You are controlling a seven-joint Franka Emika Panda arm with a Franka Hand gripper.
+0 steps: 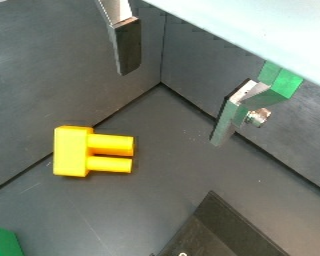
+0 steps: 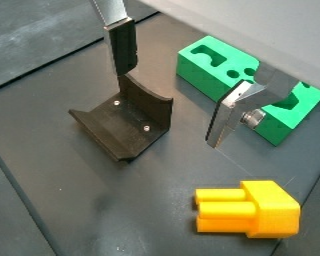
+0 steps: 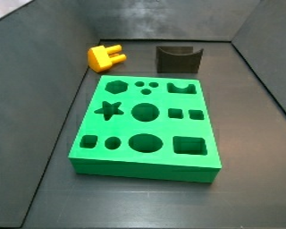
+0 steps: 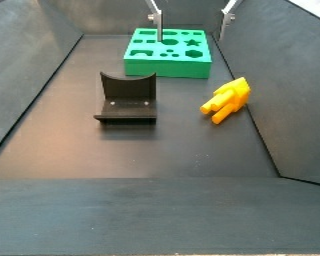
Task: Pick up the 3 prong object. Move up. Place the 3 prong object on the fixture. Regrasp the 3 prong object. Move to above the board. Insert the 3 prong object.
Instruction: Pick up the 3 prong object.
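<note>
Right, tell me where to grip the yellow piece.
Grip the yellow piece by its square block end, coming down from above with a finger on each flat side. It lies on its side on the floor, prongs pointing out level, so the block is probably the firmer hold. The hand hangs open, apart from it.

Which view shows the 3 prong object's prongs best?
A wrist view: the 3 prong object lies unobstructed below the open tool, prongs side-on. The other wrist view and both side views show it too, smaller or angled.
</note>
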